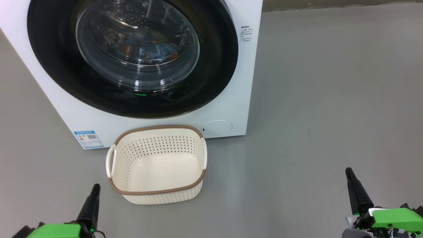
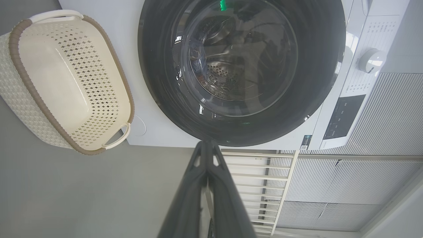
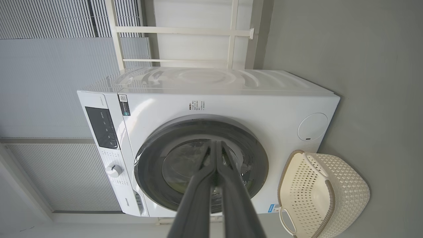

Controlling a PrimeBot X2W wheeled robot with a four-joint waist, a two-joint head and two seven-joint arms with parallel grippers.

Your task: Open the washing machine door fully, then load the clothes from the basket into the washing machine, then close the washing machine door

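The door (image 1: 135, 49) sits flush in the front of the washer (image 1: 231, 109). Its black rim lies closed all round in the head view and in both wrist views. Through the glass, blue fabric with orange-brown patches, the clothes (image 1: 155, 51), lies low in the drum. The basket (image 1: 158, 145) stands upright on the floor (image 1: 314, 115), just before the washer's foot and below the door. Its inside is bare down to the base.

The left pincer (image 1: 95, 190) hangs at the near left of the floor, fingers pressed together and holding nothing. It is near the basket's near left corner but apart from it. The right pincer (image 1: 350, 177) hangs at the near right, well apart from both basket and washer, its fingers likewise together and holding nothing.

Judged from this, all three steps look done: the clothes are in, the basket is emptied and the door is shut. Whether the latch has fully caught cannot be told from these views. Nothing seems left but to confirm that.
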